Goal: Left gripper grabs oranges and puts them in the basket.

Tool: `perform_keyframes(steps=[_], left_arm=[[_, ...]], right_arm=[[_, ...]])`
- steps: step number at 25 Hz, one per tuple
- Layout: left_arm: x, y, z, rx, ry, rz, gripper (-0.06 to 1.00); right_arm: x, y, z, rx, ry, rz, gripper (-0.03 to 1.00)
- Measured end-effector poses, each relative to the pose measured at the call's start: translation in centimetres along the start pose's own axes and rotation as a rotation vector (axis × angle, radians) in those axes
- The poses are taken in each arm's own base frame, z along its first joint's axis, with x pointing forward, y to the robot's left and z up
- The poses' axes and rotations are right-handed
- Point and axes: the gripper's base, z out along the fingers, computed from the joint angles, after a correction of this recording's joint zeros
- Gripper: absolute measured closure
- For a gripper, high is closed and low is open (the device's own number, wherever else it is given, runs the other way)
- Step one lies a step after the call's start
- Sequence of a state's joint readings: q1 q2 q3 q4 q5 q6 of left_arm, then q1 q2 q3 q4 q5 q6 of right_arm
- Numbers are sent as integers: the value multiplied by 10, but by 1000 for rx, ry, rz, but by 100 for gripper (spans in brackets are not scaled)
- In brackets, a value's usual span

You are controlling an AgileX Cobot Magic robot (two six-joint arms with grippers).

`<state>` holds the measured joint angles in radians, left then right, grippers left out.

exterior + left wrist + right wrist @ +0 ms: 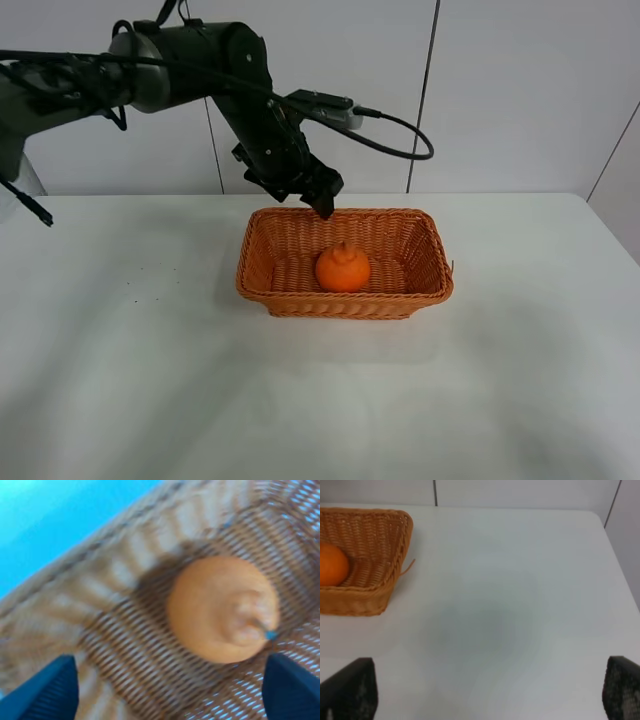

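Observation:
The orange [342, 267] lies on the floor of the wicker basket [420, 240] in the middle of the table, knob up. My left gripper [322, 203] hangs above the basket's far rim, clear of the orange, open and empty. In the left wrist view the orange [220, 607] rests on the basket weave [115, 630] between my two spread fingertips [47, 692]. In the right wrist view the basket [380, 545] and the orange [332, 565] sit off to one side, and the right gripper [487, 695] is open with its fingertips [350, 690] far apart over bare table.
The white table [150, 360] stretches around the basket. A white panelled wall [500, 90] stands behind it. The left arm [180, 70] and its black cable [400, 140] reach in from the upper left. The right arm is out of the high view.

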<state>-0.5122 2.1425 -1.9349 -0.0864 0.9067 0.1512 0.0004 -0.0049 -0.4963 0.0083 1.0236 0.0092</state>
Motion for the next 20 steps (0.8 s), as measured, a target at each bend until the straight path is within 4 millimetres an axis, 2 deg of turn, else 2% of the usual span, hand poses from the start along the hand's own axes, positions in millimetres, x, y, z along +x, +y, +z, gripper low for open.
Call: perform_keyframes(steps=[5, 9, 15, 20], left_arm=[[7, 46, -12, -61, 10, -78, 9], [19, 95, -22, -107, 6, -177, 10], [53, 180, -40, -193, 6, -354, 10], [85, 233, -56, -278, 25, -444, 10]], right_arm=[[0, 0, 0, 0, 0, 0, 27], [0, 0, 0, 0, 0, 0, 27], [0, 0, 0, 0, 0, 0, 27], [0, 0, 0, 0, 0, 0, 27]])
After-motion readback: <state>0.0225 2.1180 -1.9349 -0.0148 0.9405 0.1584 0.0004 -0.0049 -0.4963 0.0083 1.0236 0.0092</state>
